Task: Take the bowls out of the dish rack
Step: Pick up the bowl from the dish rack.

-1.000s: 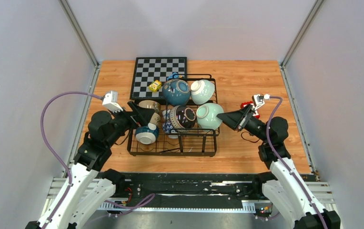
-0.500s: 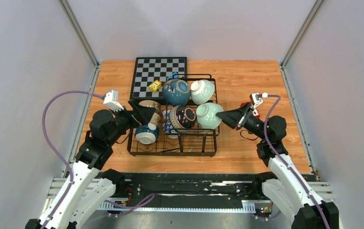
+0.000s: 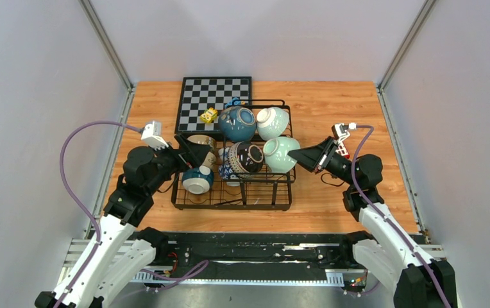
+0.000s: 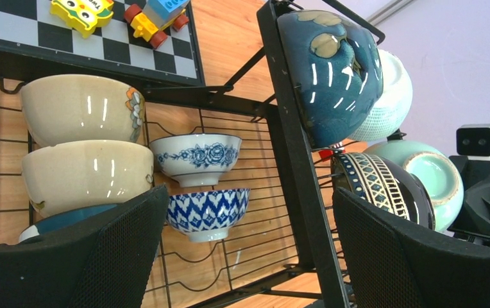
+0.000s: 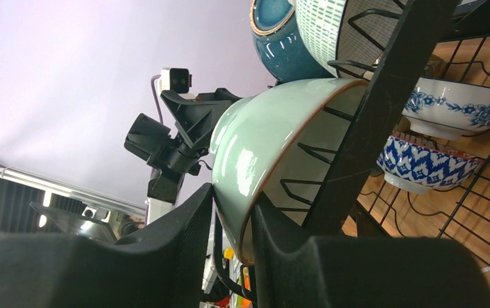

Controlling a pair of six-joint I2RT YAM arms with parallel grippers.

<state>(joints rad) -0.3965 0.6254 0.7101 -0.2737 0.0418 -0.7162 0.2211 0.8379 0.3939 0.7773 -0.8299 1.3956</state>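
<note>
The black wire dish rack (image 3: 233, 204) sits mid-table holding several bowls: a teal one (image 3: 236, 123), a pale one (image 3: 272, 122), a dark patterned one (image 3: 247, 157), a blue-banded one (image 3: 197, 181) and beige ones (image 3: 201, 141). My right gripper (image 3: 294, 156) is at the rack's right edge, closing on the rim of the pale mint green bowl (image 3: 279, 155). In the right wrist view, one finger presses its outer wall (image 5: 255, 147) and the other sits inside; the gripper (image 5: 233, 212) straddles the rim. My left gripper (image 3: 188, 151) is open at the rack's left side, holding nothing. Blue-and-white bowls (image 4: 207, 212) lie ahead of it (image 4: 249, 250).
A black-and-white chessboard (image 3: 215, 99) lies behind the rack, with a yellow toy block (image 3: 208, 115) on its near edge. Rack wires and a thick black frame bar (image 4: 297, 160) run between the left gripper's fingers. Grey walls enclose the wooden table (image 3: 332, 102).
My right gripper has stayed at the mint green bowl and its jaws have narrowed onto the rim. The left arm has barely shifted and stays open.
</note>
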